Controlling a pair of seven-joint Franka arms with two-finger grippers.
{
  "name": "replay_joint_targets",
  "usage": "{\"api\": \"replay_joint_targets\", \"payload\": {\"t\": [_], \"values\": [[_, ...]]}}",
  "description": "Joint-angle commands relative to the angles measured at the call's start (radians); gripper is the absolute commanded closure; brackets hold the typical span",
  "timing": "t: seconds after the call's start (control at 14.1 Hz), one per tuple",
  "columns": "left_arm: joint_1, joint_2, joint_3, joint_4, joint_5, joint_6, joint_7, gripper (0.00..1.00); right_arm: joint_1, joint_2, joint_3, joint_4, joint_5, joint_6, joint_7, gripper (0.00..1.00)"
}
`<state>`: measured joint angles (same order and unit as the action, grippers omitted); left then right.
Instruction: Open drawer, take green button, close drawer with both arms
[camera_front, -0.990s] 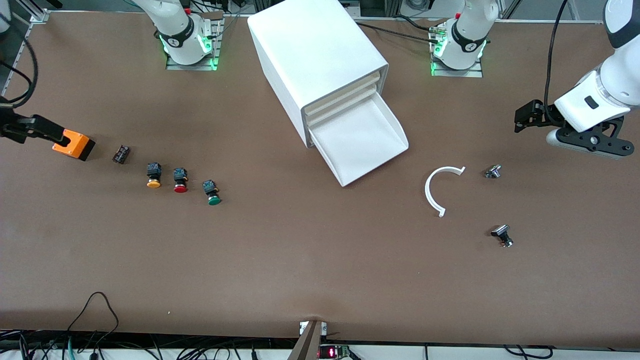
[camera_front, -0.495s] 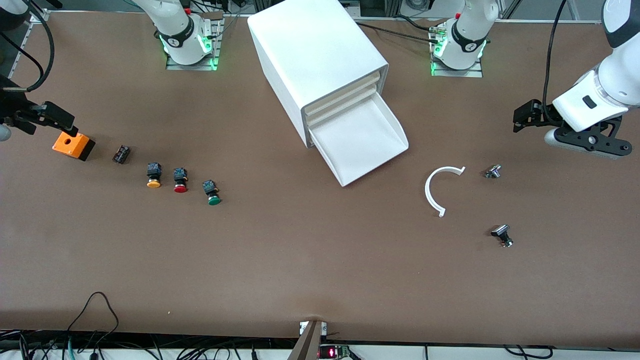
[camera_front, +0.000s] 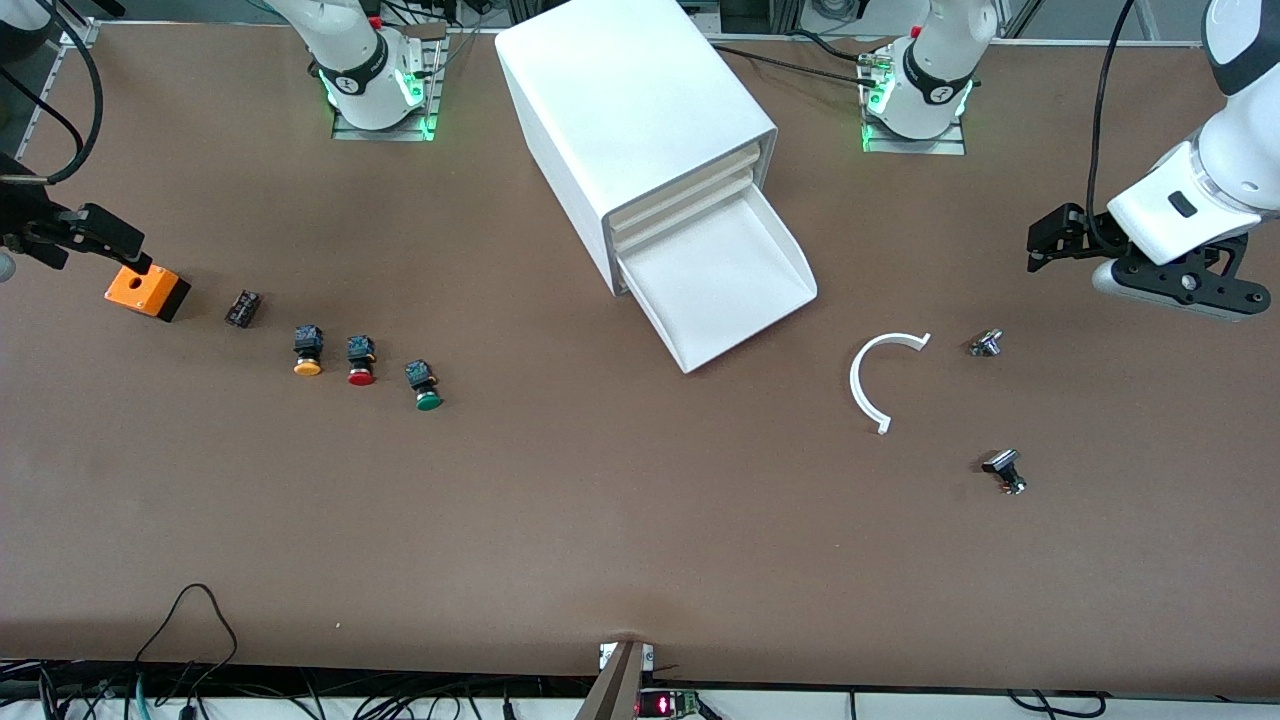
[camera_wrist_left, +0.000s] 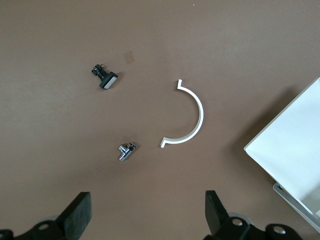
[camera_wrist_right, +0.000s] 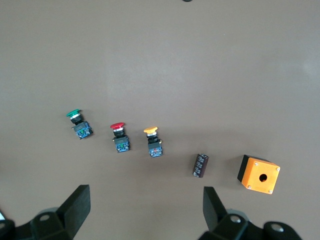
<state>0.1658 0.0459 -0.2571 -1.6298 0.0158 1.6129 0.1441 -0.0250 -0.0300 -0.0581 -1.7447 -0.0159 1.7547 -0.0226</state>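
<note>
Lowest white tray drawer already out, empty. Green-capped push button on table near right arm's end. Both grippers spread, empty. Next: shutting drawer.

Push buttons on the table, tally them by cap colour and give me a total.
Green cap: 1, the green button
Red cap: 1, the red button
Yellow cap: 1, the yellow button
Total: 3
</note>
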Motion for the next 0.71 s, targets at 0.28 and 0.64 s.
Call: {"api": "replay_joint_targets", "payload": {"t": [0.28, 0.64], "values": [[-0.003, -0.014, -0.002, 0.004, -0.005, -0.034, 0.012, 0.00, 0.000, 0.004, 0.007, -0.012, 0.008, 0.009, 0.006, 0.00], [0.000, -0.014, -0.002, 0.002, -0.005, -0.036, 0.012, 0.00, 0.002, 0.005, 0.011, -0.012, -0.001, 0.002, 0.001, 0.00]]}}
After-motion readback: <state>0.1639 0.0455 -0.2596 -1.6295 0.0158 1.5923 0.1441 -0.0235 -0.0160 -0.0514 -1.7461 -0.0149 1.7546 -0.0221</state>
